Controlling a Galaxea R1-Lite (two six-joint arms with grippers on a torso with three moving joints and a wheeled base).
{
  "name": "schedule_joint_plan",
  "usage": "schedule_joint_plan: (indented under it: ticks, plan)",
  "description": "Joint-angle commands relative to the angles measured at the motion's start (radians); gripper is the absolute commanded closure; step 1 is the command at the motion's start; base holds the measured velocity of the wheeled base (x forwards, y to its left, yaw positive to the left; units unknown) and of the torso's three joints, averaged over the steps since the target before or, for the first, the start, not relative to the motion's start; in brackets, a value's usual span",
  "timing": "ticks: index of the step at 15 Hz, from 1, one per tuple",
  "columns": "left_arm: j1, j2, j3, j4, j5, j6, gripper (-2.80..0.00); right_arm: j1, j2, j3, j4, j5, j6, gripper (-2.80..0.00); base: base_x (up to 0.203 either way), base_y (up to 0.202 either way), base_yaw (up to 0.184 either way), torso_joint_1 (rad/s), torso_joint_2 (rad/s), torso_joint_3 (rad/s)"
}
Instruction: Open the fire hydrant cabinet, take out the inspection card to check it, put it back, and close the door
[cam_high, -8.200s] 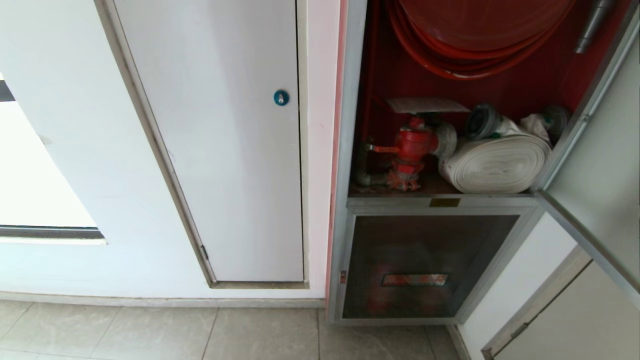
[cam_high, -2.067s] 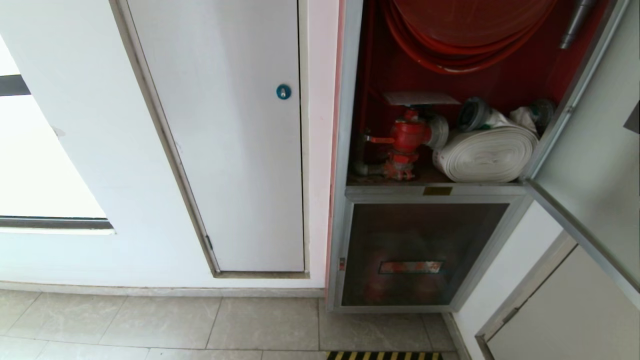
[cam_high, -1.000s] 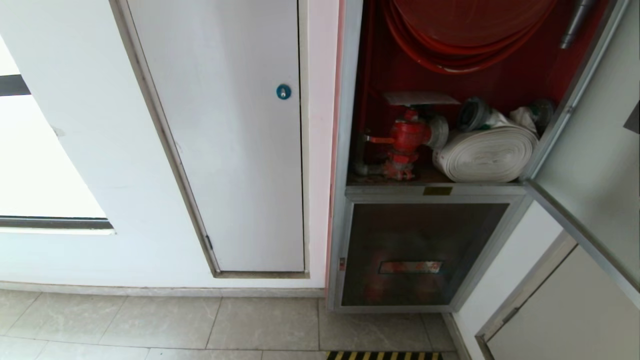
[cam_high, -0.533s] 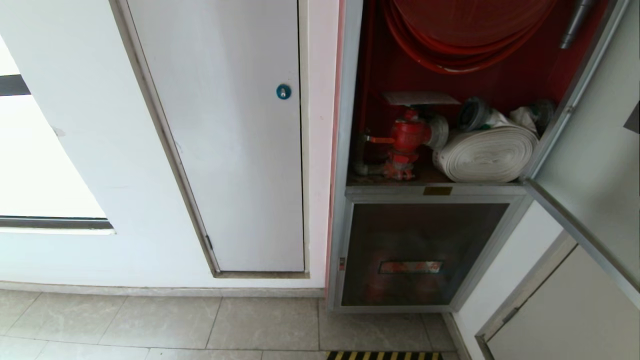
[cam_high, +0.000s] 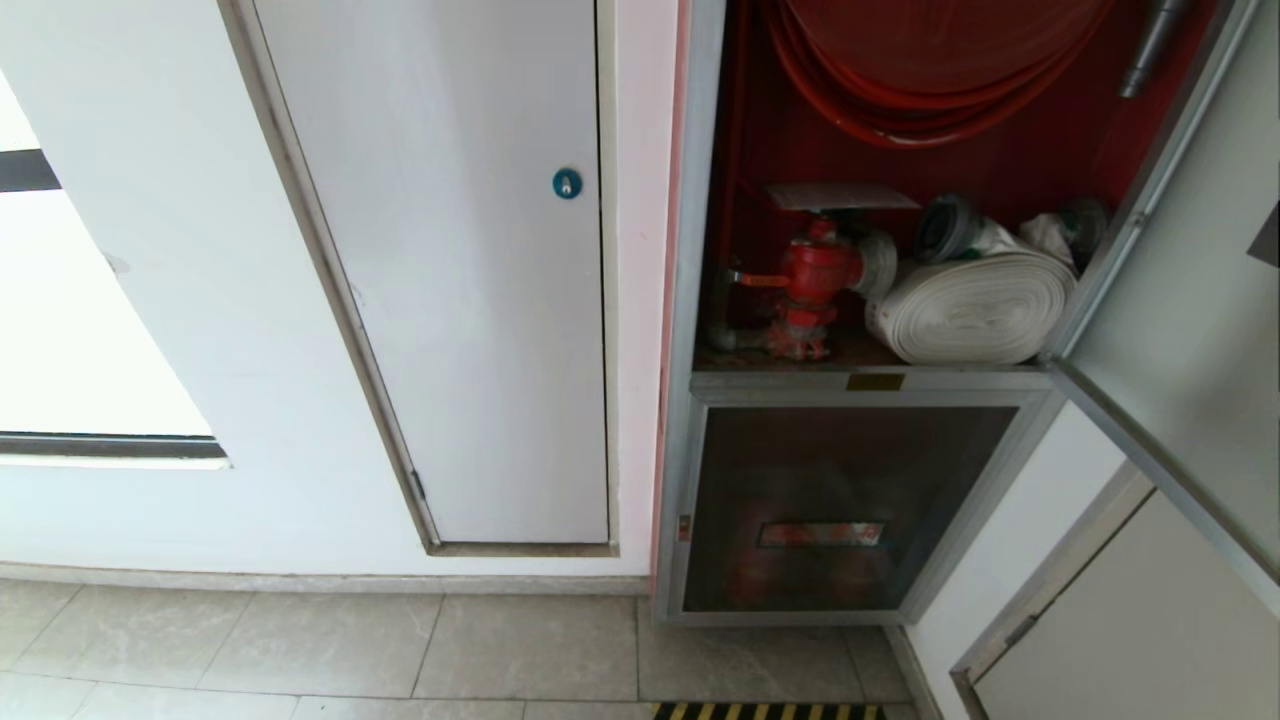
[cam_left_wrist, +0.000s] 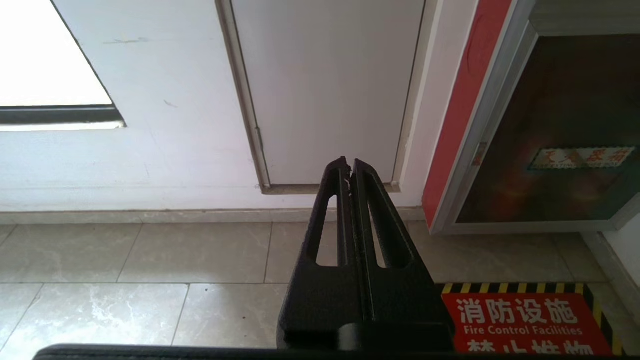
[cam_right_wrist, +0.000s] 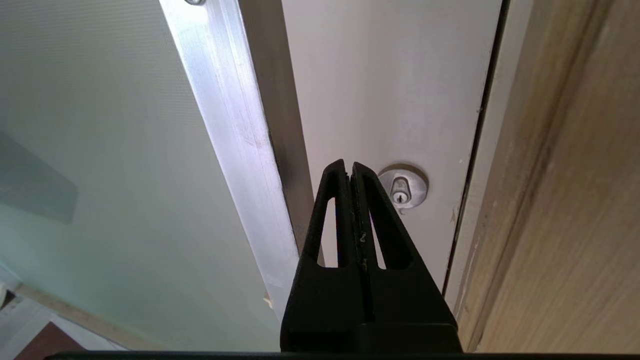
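The fire hydrant cabinet (cam_high: 690, 300) stands open, red inside, with a red hose reel (cam_high: 930, 70), a red valve (cam_high: 815, 270) and a rolled white hose (cam_high: 975, 305). The inspection card (cam_high: 840, 195) lies flat on top of the valve. The door (cam_high: 1180, 300), frosted glass in a silver frame, is swung out to the right. Neither gripper shows in the head view. My right gripper (cam_right_wrist: 350, 167) is shut and empty, close beside the door's aluminium edge (cam_right_wrist: 235, 125). My left gripper (cam_left_wrist: 349, 162) is shut and empty, parked low and facing the wall base.
A white door with a blue lock (cam_high: 565, 184) is left of the cabinet. A smaller dark glass panel (cam_high: 840, 500) sits below the shelf. Past the right gripper is a grey panel with a keyhole (cam_right_wrist: 401, 187) and a wooden frame (cam_right_wrist: 575, 200). A red floor sign (cam_left_wrist: 525, 325) lies before the cabinet.
Since the oldest frame the whole head picture has shifted, so the camera has moved. Over the last two seconds nothing visible differs; door, card and hose keep their places.
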Motion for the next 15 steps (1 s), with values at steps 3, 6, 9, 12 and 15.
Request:
schedule_joint_plan:
  ticks: [3,6,9,12,15]
  plan:
    - [0.000,0.001,0.000,0.000,0.000,0.000,0.00,0.000,0.015,-0.010,-0.002,-0.001,0.002,0.00,0.000,0.000,0.000,0.000,0.00,0.000]
    - [0.000,0.001,0.000,0.000,0.000,0.000,0.00,0.001,0.019,-0.015,-0.002,0.001,0.002,0.00,0.000,0.000,0.000,0.000,0.00,0.000]
    - [0.000,0.001,0.000,0.000,0.000,0.000,0.00,0.001,0.016,-0.013,0.000,0.052,0.002,0.00,0.000,0.000,0.000,0.000,0.00,0.000]
    - [0.000,0.001,0.000,0.000,0.000,0.000,0.00,0.001,0.014,-0.012,0.001,0.053,0.002,0.00,0.000,0.000,0.000,0.000,0.00,0.000]
    - [0.000,0.001,0.000,0.000,0.000,0.000,0.00,0.001,0.009,-0.005,0.002,0.073,0.003,0.00,0.000,0.000,0.000,0.000,0.00,0.000]
